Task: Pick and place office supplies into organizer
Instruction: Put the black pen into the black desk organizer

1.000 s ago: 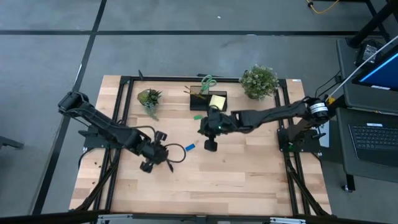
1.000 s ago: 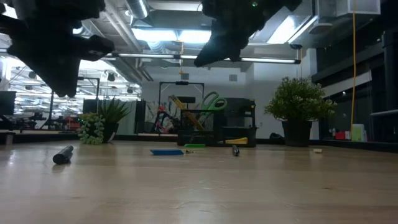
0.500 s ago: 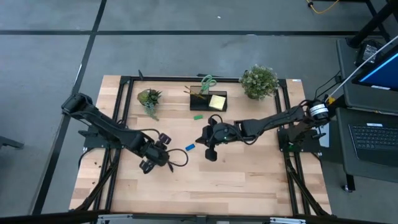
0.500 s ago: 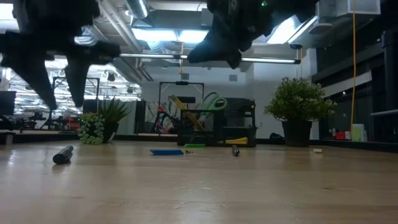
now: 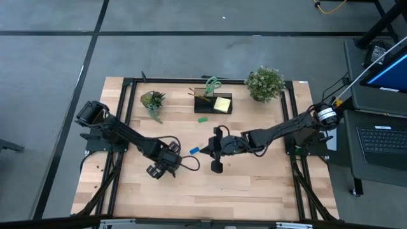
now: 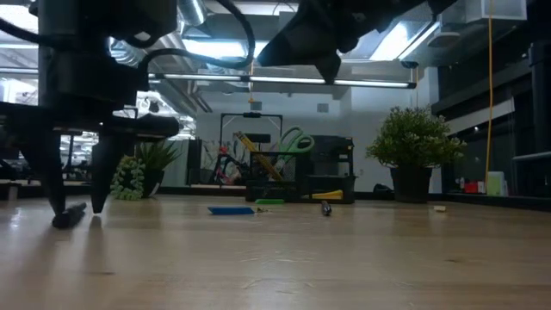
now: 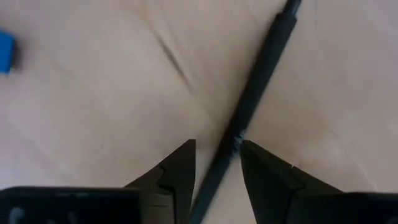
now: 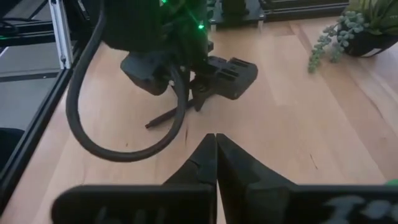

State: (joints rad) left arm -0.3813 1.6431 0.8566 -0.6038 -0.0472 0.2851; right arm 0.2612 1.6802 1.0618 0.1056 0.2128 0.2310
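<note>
- Black and slim, the pen (image 7: 252, 102) I am after lies flat on the pale wooden table (image 5: 254, 191), near the front of the left half; in the left wrist view it runs straight between my left gripper (image 7: 217, 165) and on past the fingertips (image 7: 180, 163).
- That gripper is set low over it with its jaws parted to a narrow gap, one finger on each side of the barrel. I cannot tell whether either pad touches the pen yet; nothing is gripped.
- The pen's long axis lies across the closing direction, so I judge a plain squeeze would catch the barrel. The grip would land towards one end, so the pen may tilt when lifted.
- From the low camera, the left gripper (image 6: 73, 207) has both fingers down at the tabletop with the pen's dark end (image 6: 69, 215) between them.
- Just beyond, towards the middle, a small flat blue eraser (image 5: 194, 151) lies on the wood, apart from the pen.
- My right gripper (image 5: 215, 166) hangs above the table centre near that eraser, jaws pressed together and empty. The left arm is clearly nearer the pen.
- Farther back, a small green eraser (image 5: 202, 119) lies just in front of the black rectangular desk organizer (image 5: 212, 107), which already holds green-handled scissors (image 5: 212, 83) and a yellow sticky-note pad (image 5: 222, 104).
- Potted green plants (image 5: 264, 83) stand either side at the far edge.
</note>
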